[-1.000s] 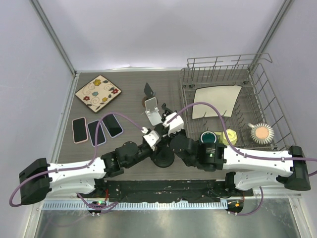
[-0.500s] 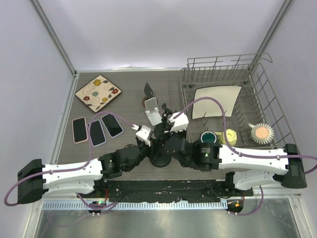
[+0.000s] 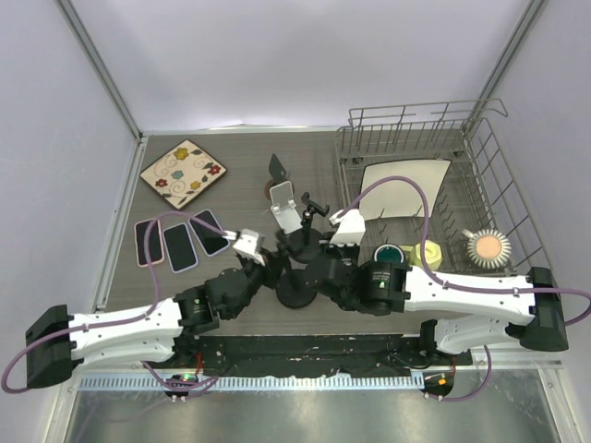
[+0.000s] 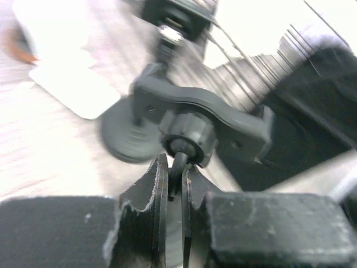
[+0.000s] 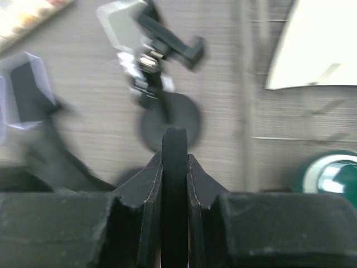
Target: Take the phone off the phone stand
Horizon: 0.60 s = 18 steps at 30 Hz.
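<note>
In the right wrist view my right gripper (image 5: 174, 146) is shut on a thin black phone (image 5: 174, 139) held edge-on between its fingers. In the left wrist view my left gripper (image 4: 175, 169) has its jaws nearly together on the thin stem of the black phone stand (image 4: 192, 109), just under the knob; the grey cradle above holds nothing. From above, both grippers meet mid-table over the stand's round base (image 3: 297, 293), the left gripper (image 3: 277, 251) beside the right gripper (image 3: 323, 244). The phone is hidden in that view.
A second black stand (image 5: 167, 111) and a white stand (image 3: 286, 208) lie just beyond the grippers. Three phones (image 3: 178, 245) lie at the left, with a patterned plate (image 3: 183, 173) behind them. The dish rack (image 3: 420, 198) and a green cup (image 3: 388, 254) are on the right.
The left wrist has drawn back to the left and its jaws have eased slightly. The right wrist has shifted to the right, still shut on the phone.
</note>
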Each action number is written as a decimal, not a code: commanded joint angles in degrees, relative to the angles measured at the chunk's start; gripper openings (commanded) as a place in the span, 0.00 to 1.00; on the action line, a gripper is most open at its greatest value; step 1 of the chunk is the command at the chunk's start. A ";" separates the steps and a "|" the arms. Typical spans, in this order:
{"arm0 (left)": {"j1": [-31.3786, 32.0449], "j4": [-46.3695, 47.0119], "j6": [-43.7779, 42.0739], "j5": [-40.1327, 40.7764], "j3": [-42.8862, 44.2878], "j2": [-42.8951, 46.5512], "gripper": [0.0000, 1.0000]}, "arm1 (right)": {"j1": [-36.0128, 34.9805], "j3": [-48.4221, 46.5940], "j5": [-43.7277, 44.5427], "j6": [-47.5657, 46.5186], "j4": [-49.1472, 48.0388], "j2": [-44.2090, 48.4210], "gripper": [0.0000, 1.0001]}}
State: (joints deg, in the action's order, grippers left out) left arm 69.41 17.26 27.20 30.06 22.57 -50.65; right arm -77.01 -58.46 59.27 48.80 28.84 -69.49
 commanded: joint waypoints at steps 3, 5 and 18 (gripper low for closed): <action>-4.72 -4.68 5.32 19.94 -2.62 4.24 0.00 | 2.04 0.80 8.41 -2.30 23.98 -1.43 0.01; -4.63 -5.21 5.06 20.03 -2.79 4.77 0.00 | 2.31 0.80 8.15 -2.56 23.90 -1.35 0.01; -4.72 6.64 -9.26 9.06 -1.39 0.04 0.02 | 2.22 6.77 -10.11 -28.56 -7.02 15.17 0.01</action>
State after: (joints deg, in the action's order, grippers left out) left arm 64.75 20.21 24.38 43.07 20.21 -48.03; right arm -74.96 -51.86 54.43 30.24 34.83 -59.40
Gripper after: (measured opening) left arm 0.118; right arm 0.214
